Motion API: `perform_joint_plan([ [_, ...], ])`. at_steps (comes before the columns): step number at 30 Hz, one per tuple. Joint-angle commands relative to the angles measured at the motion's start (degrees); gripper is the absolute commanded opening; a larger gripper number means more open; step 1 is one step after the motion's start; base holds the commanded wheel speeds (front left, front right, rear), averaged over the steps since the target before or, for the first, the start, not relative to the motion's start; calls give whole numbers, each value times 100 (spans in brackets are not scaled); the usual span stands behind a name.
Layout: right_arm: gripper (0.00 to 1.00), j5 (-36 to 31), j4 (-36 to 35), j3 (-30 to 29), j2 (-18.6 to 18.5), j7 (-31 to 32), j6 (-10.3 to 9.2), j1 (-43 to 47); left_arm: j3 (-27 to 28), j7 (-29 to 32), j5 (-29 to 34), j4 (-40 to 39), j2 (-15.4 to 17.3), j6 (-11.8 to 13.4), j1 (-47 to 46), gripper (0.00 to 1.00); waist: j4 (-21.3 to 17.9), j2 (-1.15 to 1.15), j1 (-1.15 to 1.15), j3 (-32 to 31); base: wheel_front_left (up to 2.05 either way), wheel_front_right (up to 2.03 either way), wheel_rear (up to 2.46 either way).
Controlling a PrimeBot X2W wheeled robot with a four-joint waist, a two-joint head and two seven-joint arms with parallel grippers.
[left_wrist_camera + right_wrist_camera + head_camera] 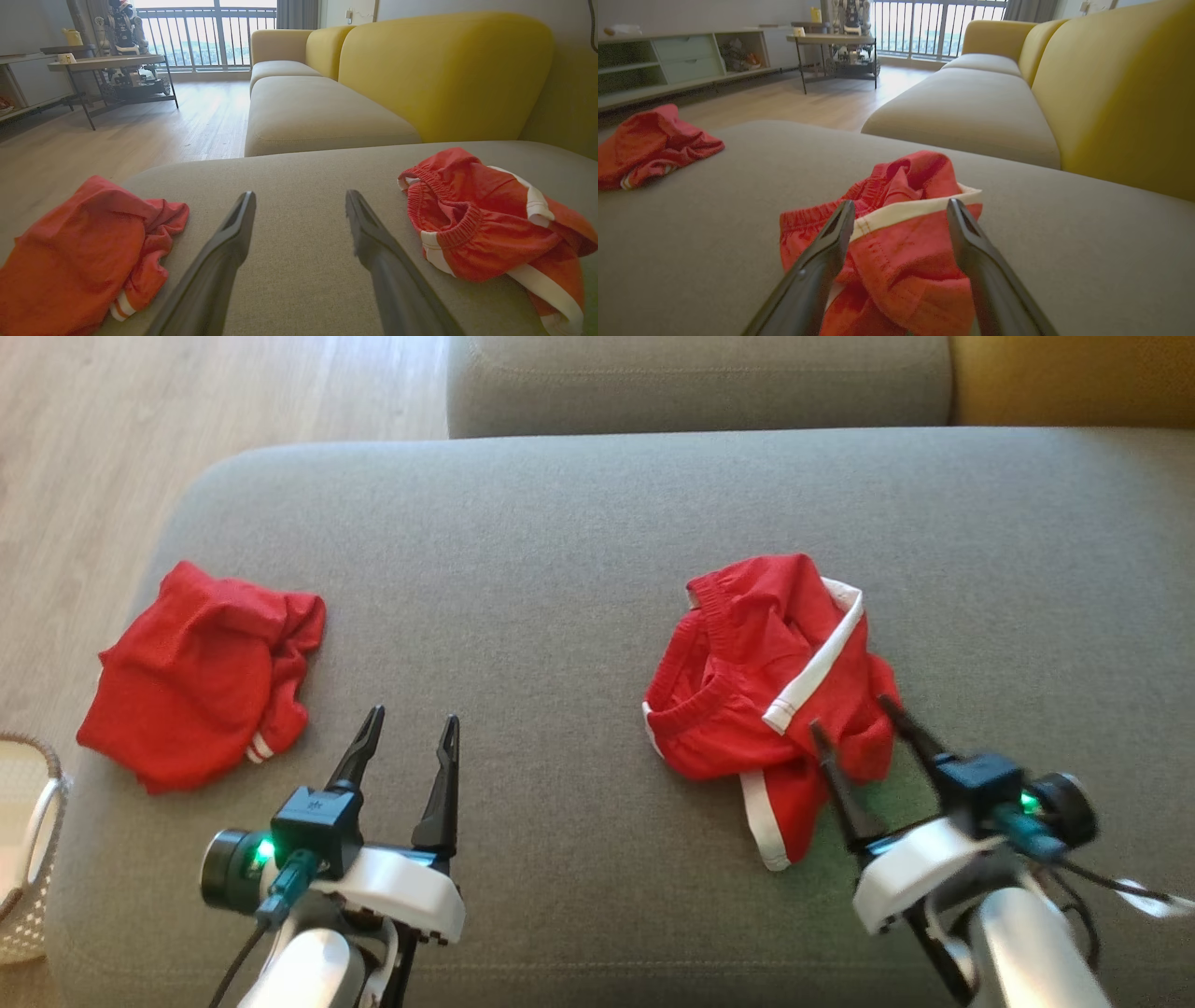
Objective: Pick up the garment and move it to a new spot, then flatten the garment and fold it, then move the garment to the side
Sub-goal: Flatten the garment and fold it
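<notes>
A crumpled red garment (747,653) with white trim lies on the grey sofa cushion (560,523), right of centre. My right gripper (851,712) stands open over its near right edge. In the right wrist view the two fingers of this gripper (901,204) flank a fold of the garment (906,266) without pinching it. My left gripper (413,714) is open above bare cushion, between this garment and a second red garment (187,681) that lies bunched at the cushion's left. The left wrist view shows that gripper (300,195) with the crumpled garment (476,219) on its right.
A woven basket (28,840) stands on the floor by the cushion's left edge. Another grey seat (700,383) and a yellow backrest (444,70) lie beyond. Wooden floor (140,420) runs to the left, with a low table (107,60) farther off.
</notes>
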Motion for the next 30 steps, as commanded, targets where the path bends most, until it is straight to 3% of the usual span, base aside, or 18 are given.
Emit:
perform_joint_plan([
  [1,100,-156,-80,208,-27,49,-1,-354,279,-69,58,-157,32,-49,-217,100,39,0,0,55,0,0,0],
  [6,100,-465,450,273,-27,167,-1,-611,373,-70,178,-32,-132,-213,-228,100,168,0,0,172,0,0,0],
  [12,99,-490,941,-106,-27,114,-1,-887,454,-70,300,93,-311,-399,-249,100,320,0,0,286,0,0,0],
  [13,23,-439,1036,-144,-27,138,-1,-925,469,-70,322,108,-336,-421,-250,100,338,0,0,297,0,0,0],
  [14,0,-407,1114,-168,-27,141,-1,-964,484,-70,345,122,-359,-445,-251,100,355,0,0,308,0,0,0],
  [24,0,-156,1328,-344,-27,-205,-1,-1334,660,-70,526,272,-545,-624,-222,100,408,0,0,225,0,0,0],
  [30,0,438,867,229,-27,-337,-1,-1648,739,-70,585,336,-625,-671,-125,100,368,0,0,24,0,0,0],
])
